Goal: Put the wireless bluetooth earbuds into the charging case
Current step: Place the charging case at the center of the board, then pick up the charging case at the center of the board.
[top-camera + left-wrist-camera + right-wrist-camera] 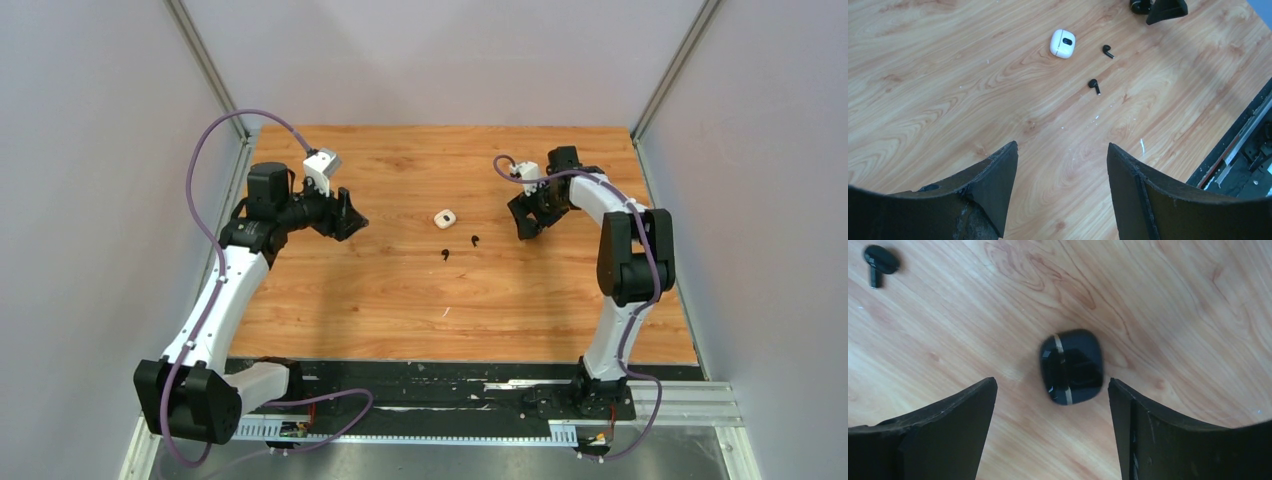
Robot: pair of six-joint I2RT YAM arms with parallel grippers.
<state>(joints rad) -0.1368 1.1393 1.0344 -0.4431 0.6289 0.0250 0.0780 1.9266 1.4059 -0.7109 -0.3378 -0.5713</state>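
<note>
From above, the orange-brown wood-grain table (330, 300) carried a small rounded white charging case (445, 217) near its middle. Just nearer the arms lay a tiny stemmed black earbud (445, 254) and a second black earbud (474, 240), close together, apart from the case and from each other. The left gripper (345, 215) hung well to the left of them and the right gripper (528, 215) to their right, the left one high and the right one low over the wood. A pale sliver (446, 312) lay nearer the front edge. In the left wrist view that gripper's jaws stood wide apart over bare wood with nothing between them. The white charging case, showing a dark oval patch, and both earbuds lay well ahead of the fingertips. In the right wrist view the jaws were also spread and empty. A glossy rounded black charging case (1071, 366) with a thin pale band lay on the table just beyond the fingertips, in line with the gap, and one black earbud sat at the upper left corner.
</note>
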